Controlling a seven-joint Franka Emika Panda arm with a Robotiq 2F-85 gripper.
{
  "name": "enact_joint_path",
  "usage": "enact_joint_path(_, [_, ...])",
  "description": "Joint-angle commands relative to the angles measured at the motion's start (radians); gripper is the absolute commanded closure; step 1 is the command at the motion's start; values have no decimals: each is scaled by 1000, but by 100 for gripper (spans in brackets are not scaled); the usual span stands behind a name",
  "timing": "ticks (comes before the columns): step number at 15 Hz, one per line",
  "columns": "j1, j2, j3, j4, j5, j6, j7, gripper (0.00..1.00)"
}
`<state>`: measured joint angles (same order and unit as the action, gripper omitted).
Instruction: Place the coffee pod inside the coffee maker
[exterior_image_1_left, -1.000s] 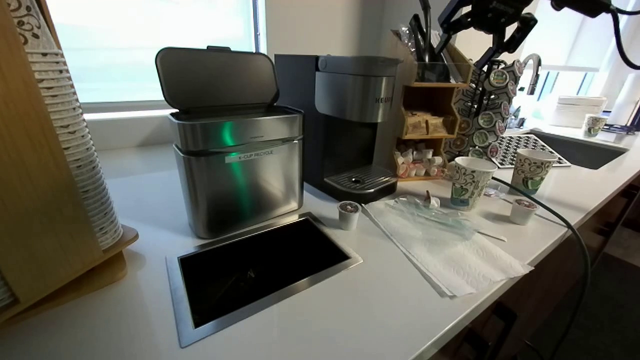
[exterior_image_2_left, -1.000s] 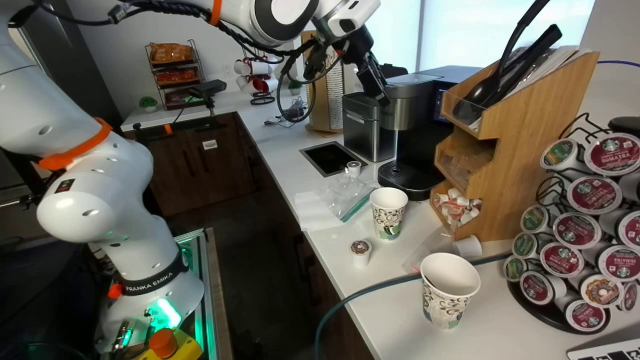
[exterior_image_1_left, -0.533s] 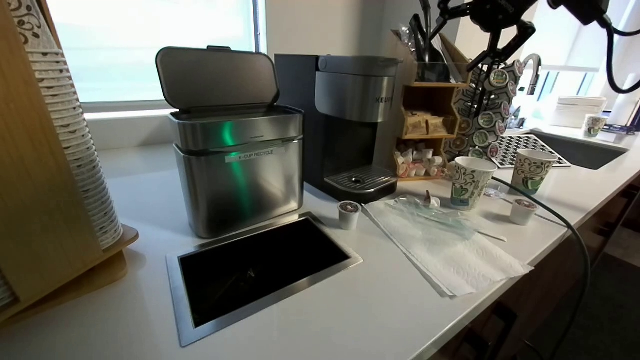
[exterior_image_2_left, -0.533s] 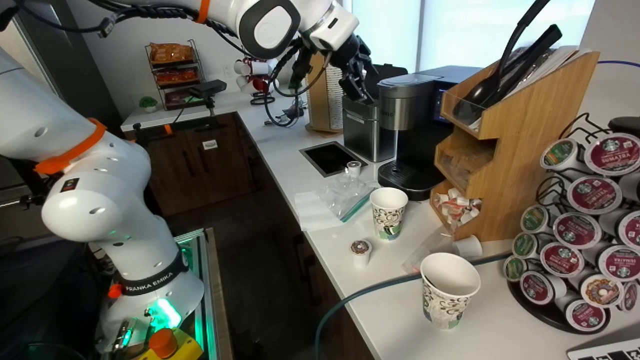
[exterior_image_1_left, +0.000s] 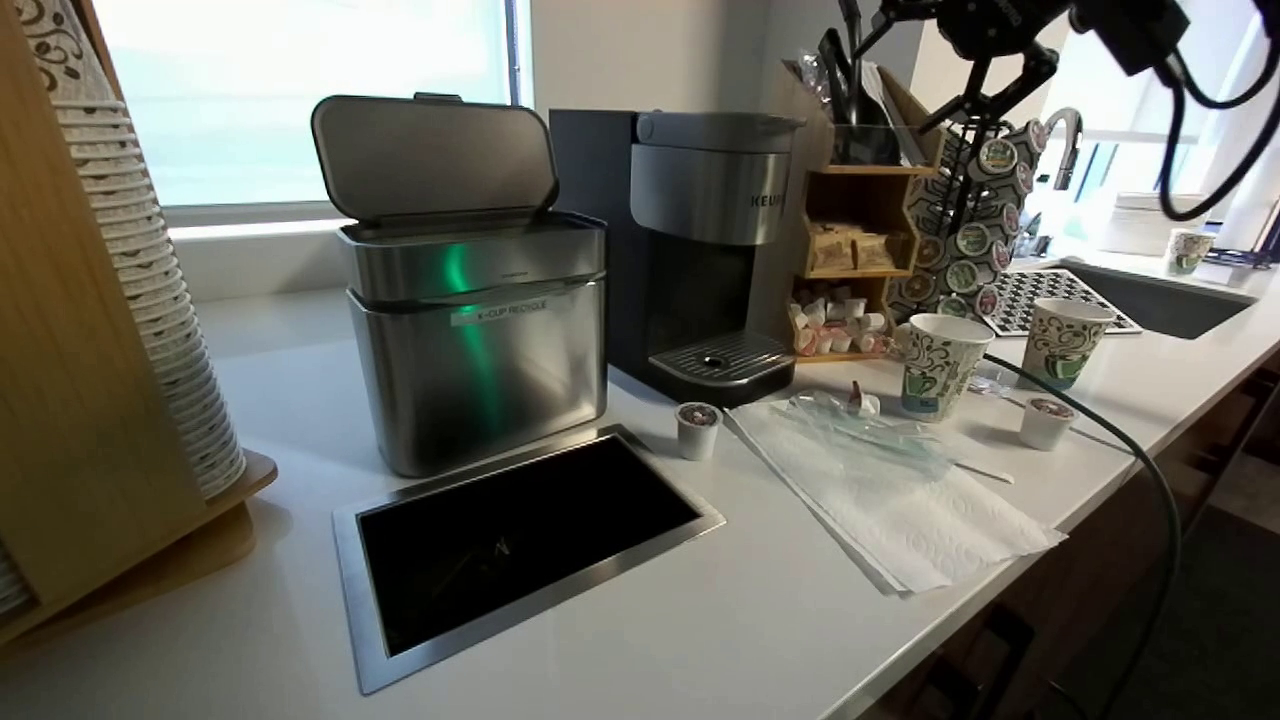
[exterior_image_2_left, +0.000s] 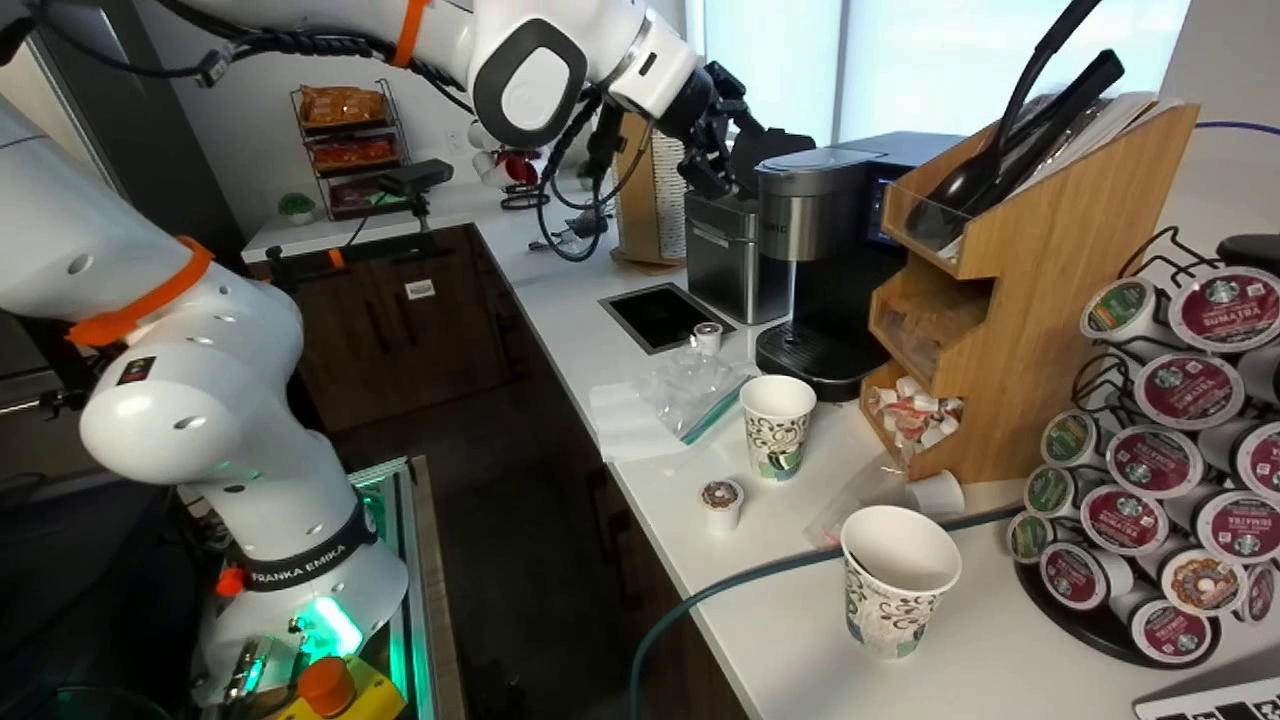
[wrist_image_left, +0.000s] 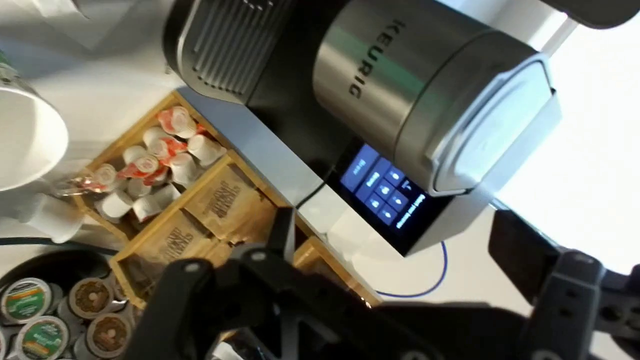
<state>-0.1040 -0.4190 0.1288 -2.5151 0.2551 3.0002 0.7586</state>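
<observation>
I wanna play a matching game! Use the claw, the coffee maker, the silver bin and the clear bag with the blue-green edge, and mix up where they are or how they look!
Things:
1. claw
2. coffee maker
3. silver bin
4. clear bag with the blue-green edge

Where or how:
A. lid flipped up
B. spread open, holding nothing
C. lying partly on a white paper towel
D. standing beside the wooden shelves

Right pairs: 1-B, 2-D, 3-A, 4-C

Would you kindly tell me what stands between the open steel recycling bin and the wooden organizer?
The coffee maker stands between them, as both exterior views show.
</observation>
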Motion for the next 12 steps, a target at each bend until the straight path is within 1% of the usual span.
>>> enact_joint_path(1, [87,135,-19,12,92,278,-11,0])
enact_joint_path(2, [118,163,-23,11,116,339,-4,0])
enact_joint_path(3, [151,183,-36,4,106,395,26,0])
enact_joint_path(4, [170,198,-36,0,107,428,46,0])
enact_joint_path(5, [176,211,-30,-8,100,470,63,0])
enact_joint_path(8, [222,272,-46,-3,52,591,124,0])
enact_joint_path(9, [225,284,-43,-3,55,618,142,0])
enact_joint_path(10, [221,278,-49,-13,39,598,135,0])
enact_joint_path(11, [206,265,-27,-2,69,574,97,0])
enact_joint_path(12, [209,274,-30,-2,66,575,99,0])
